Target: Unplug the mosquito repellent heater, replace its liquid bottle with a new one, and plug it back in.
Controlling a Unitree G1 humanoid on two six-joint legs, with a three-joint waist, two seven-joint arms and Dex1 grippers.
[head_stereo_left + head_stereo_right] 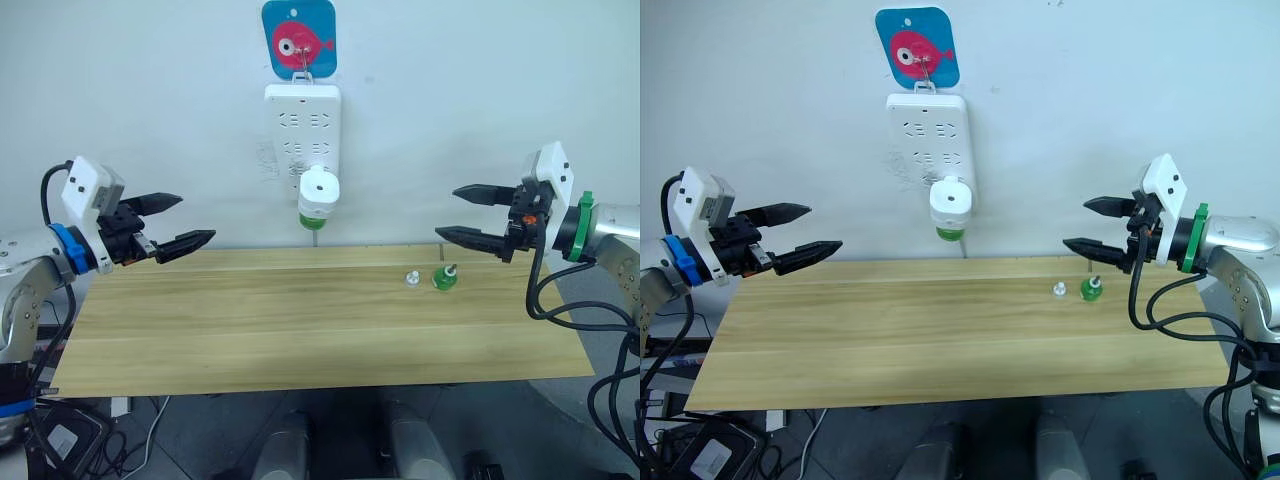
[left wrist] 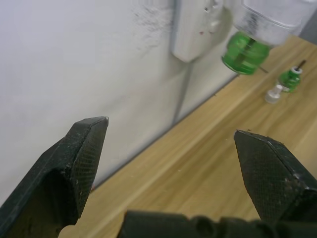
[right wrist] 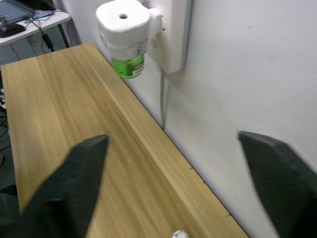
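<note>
1. Mosquito repellent heater (image 1: 319, 191) was plugged into the lower part of the white power strip (image 1: 302, 125) on the wall, above the back edge of the bench (image 1: 300, 330).
2. A green bottle (image 1: 314, 222) sat screwed in under the heater, hanging clear of the bench top.
3. Power strip hung below a blue card with a pink fish (image 1: 299, 39).
4. A second green bottle (image 1: 444, 277) stood upright on the bench, right of centre near the back edge, with a dark wick rod bare at its neck.
5. Small white cap (image 1: 411, 278) lay on the bench just beside that bottle, on its left, apart from it.
6. Left gripper (image 1: 183, 221) was held over the left end of the bench, fingers spread wide, nothing between them, pointing toward the middle.
7. Right gripper (image 1: 463, 212) was held above the right end of the bench, fingers spread wide, empty, above and right of the bare-wick bottle, not touching it.
8. Both grippers were well apart from the heater.
9. Cables and a dark box (image 1: 68, 437) lay on the floor under the left corner of the bench.
</note>
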